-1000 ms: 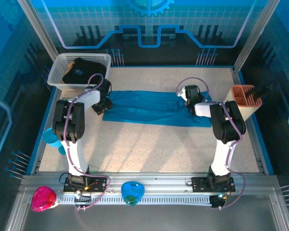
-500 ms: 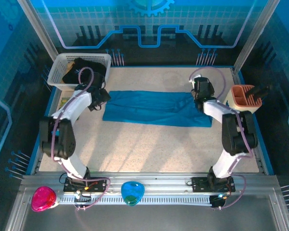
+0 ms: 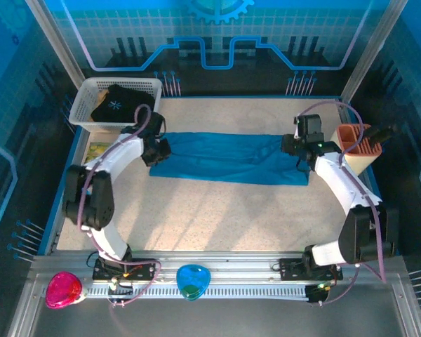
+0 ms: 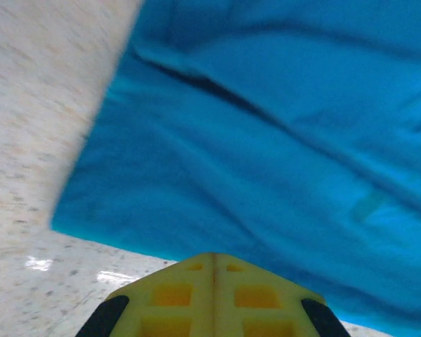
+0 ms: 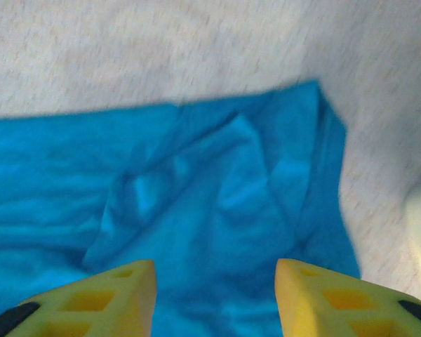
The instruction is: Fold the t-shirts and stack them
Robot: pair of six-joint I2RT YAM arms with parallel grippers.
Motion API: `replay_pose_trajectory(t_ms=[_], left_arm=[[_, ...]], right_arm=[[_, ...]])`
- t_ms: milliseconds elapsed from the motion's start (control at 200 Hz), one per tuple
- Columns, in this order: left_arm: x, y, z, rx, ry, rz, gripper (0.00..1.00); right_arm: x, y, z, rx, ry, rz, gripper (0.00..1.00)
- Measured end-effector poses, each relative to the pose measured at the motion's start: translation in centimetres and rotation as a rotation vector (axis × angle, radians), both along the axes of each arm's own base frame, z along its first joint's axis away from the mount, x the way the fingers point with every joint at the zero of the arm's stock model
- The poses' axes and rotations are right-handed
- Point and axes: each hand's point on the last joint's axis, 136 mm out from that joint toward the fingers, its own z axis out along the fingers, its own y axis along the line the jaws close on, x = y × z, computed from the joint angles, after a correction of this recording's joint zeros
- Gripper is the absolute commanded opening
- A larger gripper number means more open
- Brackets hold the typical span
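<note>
Because the teal-blue t-shirt (image 3: 228, 158) is thin, limp cloth, it should weigh next to nothing, sag from wherever it is lifted and slide readily over the speckled surface (image 3: 217, 217). I judge it needs a pinch at both ends at once rather than one hold in the middle. It lies as a long flat band across the far half of the surface, wrinkled and partly doubled over at its right end.

The left gripper (image 3: 158, 149) is at the band's left end. In its wrist view the jaws are pressed together, no cloth seen between them, over the shirt's near edge. The right gripper (image 3: 296, 145) is over the right end, its jaws spread wide above the rumpled folds.

The best holds, to my eye, are the corners or hemmed edges at each end, where the cloth can be nipped cleanly.

The black t-shirt (image 3: 118, 104), with its pale starburst print, sits bundled in the white basket (image 3: 81, 116) at the far left corner, well apart from the teal one.
</note>
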Motion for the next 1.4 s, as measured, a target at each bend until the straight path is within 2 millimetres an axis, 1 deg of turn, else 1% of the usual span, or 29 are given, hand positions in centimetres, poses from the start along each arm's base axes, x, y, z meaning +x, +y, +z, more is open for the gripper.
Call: replay_pose_trajectory(t_ms=[35, 60, 110, 160, 290, 360, 430, 465, 505, 561, 616, 676, 746, 821, 886, 941, 1001, 1096, 1276, 1401], left_arm=[[0.3, -0.6, -0.9, 0.005, 0.025, -0.02, 0.0], [0.7, -1.1, -1.2, 0.005, 0.034, -0.031, 0.0], [2.3, -1.9, -1.3, 0.007, 0.03, -0.05, 0.0], [4.5, -2.7, -0.6, 0.005, -0.003, -0.067, 0.0], [11.4, -4.1, 2.3, 0.003, -0.128, -0.088, 0.0], [14.1, -4.5, 2.8, 0.007, -0.173, -0.098, 0.0], [15.6, -4.9, 2.0, 0.014, -0.173, -0.11, 0.0], [16.0, -4.9, 1.2, 0.019, -0.162, -0.113, 0.0], [16.2, -5.0, -0.2, 0.026, -0.138, -0.12, 0.0], [16.0, -4.9, -2.2, 0.037, -0.096, -0.129, 0.0], [15.2, -4.7, -4.5, 0.048, -0.036, -0.134, 0.0], [14.4, -4.6, -6.2, 0.055, 0.007, -0.136, 0.0], [14.5, -4.6, -5.8, 0.054, -0.004, -0.135, 0.0], [14.1, -4.4, -6.4, 0.056, 0.01, -0.134, 0.0], [13.8, -4.3, -6.3, 0.055, 0.007, -0.133, 0.0], [13.6, -4.2, -6.3, 0.053, 0.0, -0.132, 0.0], [12.8, -4.0, -6.3, 0.054, 0.004, -0.13, 0.0], [11.1, -3.6, -6.4, 0.055, 0.018, -0.129, 0.0], [7.0, -2.7, -6.5, 0.056, 0.061, -0.113, 0.0], [3.9, -2.1, -6.7, 0.045, 0.09, -0.094, 0.0]], right_arm=[[-0.8, 0.4, -0.6, 0.034, 0.032, -0.002, 0.41], [-1.5, 0.6, -1.2, 0.06, 0.056, -0.007, 0.39], [-2.6, 1.1, -2.3, 0.103, 0.102, -0.011, 0.35], [-3.4, 1.5, -3.5, 0.141, 0.142, -0.022, 0.32], [-5.7, 2.0, -7.0, 0.206, 0.252, -0.065, 0.14], [-6.2, 2.0, -8.5, 0.215, 0.29, -0.09, 0.1], [-6.4, 1.9, -9.6, 0.216, 0.323, -0.112, 0.06], [-6.3, 1.8, -10.2, 0.213, 0.335, -0.12, 0.03], [-6.2, 1.8, -10.8, 0.209, 0.347, -0.128, 0.0], [-5.9, 1.6, -11.6, 0.2, 0.368, -0.143, 0.0], [-5.5, 1.6, -12.2, 0.192, 0.385, -0.148, 0.0], [-4.7, 1.5, -12.7, 0.185, 0.393, -0.153, 0.0], [-3.7, 1.4, -13.2, 0.174, 0.395, -0.162, 0.0], [-3.0, 1.4, -13.9, 0.17, 0.403, -0.17, 0.0], [-2.7, 1.4, -14.8, 0.168, 0.424, -0.176, 0.0], [-2.0, 1.5, -14.6, 0.169, 0.417, -0.174, 0.0], [-0.9, 1.6, -14.6, 0.167, 0.412, -0.17, 0.0], [1.1, 1.8, -14.6, 0.153, 0.419, -0.158, 0.0], [7.0, 2.0, -14.3, 0.127, 0.404, -0.129, 0.0], [10.0, 2.5, -14.2, 0.132, 0.396, -0.099, 0.0]])
